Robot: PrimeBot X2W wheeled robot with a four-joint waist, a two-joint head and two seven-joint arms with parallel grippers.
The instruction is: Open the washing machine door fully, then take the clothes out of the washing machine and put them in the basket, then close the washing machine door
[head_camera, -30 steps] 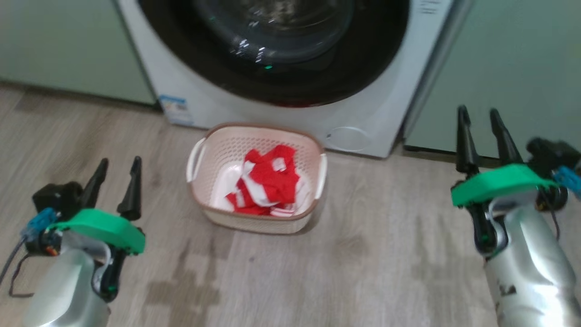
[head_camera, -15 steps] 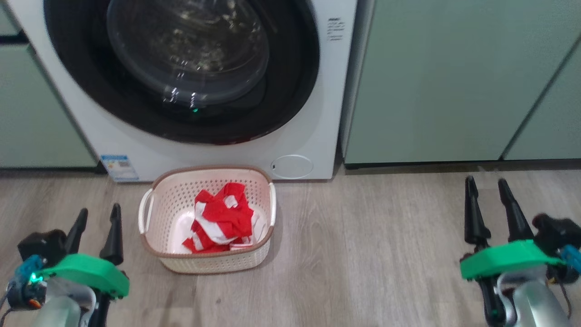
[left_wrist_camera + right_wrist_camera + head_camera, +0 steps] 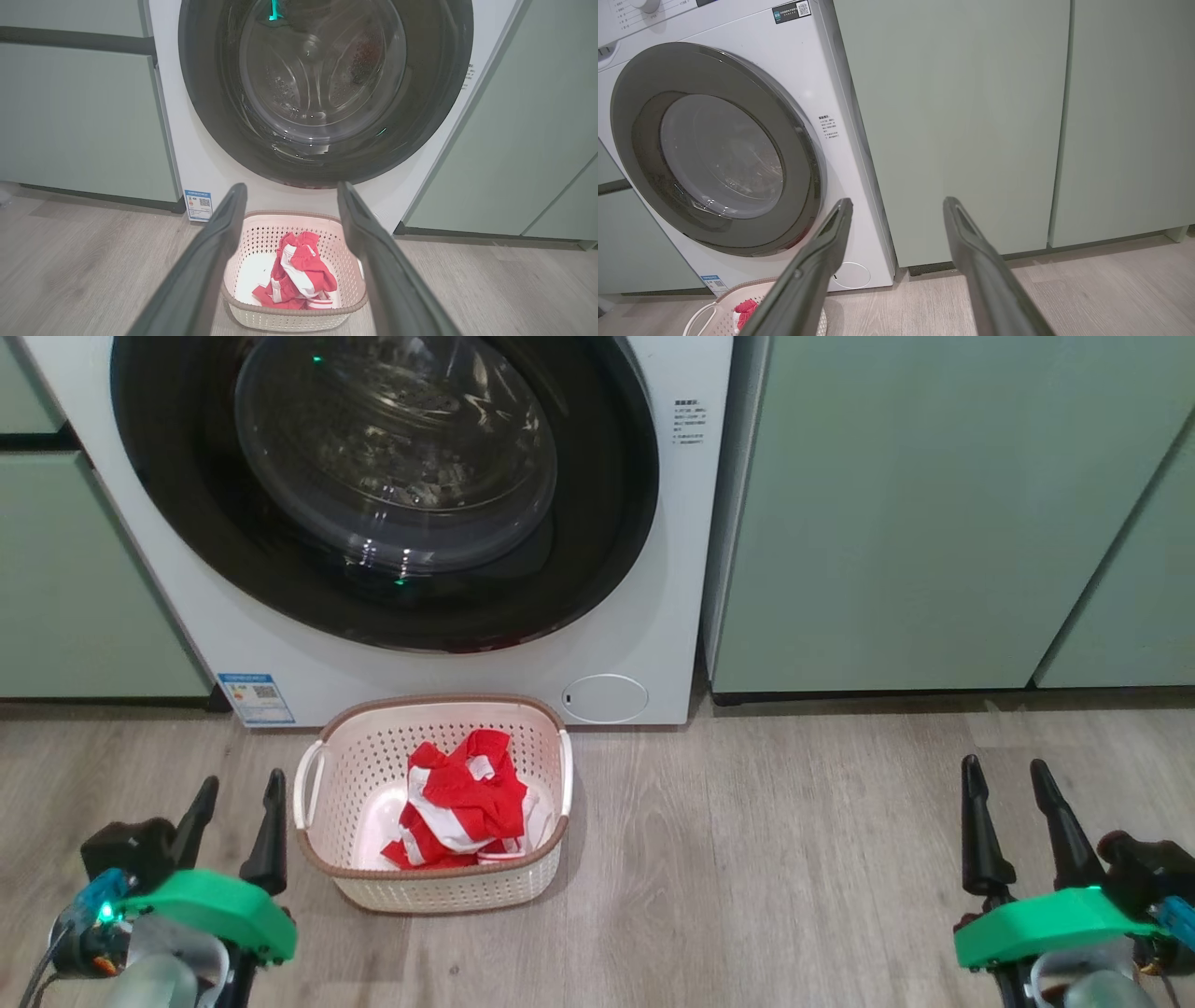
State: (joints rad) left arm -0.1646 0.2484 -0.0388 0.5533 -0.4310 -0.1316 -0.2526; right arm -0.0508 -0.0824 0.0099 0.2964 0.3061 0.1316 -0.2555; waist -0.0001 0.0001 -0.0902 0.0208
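- Head view: I see the washing machine point(image 3: 653, 644) in the upper left of the frame. The washing machine door point(image 3: 597, 523) lies flush against the white front, closed.
- The basket point(image 3: 448, 891) stands on the wooden floor point(image 3: 747, 859) just in front of the machine, lower centre-left. It sits below the gap between the blue label point(image 3: 255, 698) and the round flap point(image 3: 604, 698).
- The clothes point(image 3: 462, 798), red with white stripes, lie bunched inside the basket, toward its right half.
- My left claw point(image 3: 243, 782) sits at the lower left, near the basket's left handle, with its fingers apart and holding nothing.
- My right claw point(image 3: 1005, 765) sits at the lower right, well apart from the basket, and it too is spread and empty.
- Pale green cabinets point(image 3: 934, 523) flank the machine.
- Left wrist view: the two fingers stand spread. Between them, at lower centre, I see the basket with the clothes in it. The closed door takes up the top centre, and the steel drum shows through its glass.
- Right wrist view: the fingers stand spread, and the cabinet front shows between them. The closed door is on the left. A corner of the basket with a bit of red cloth sits at the lower left edge.
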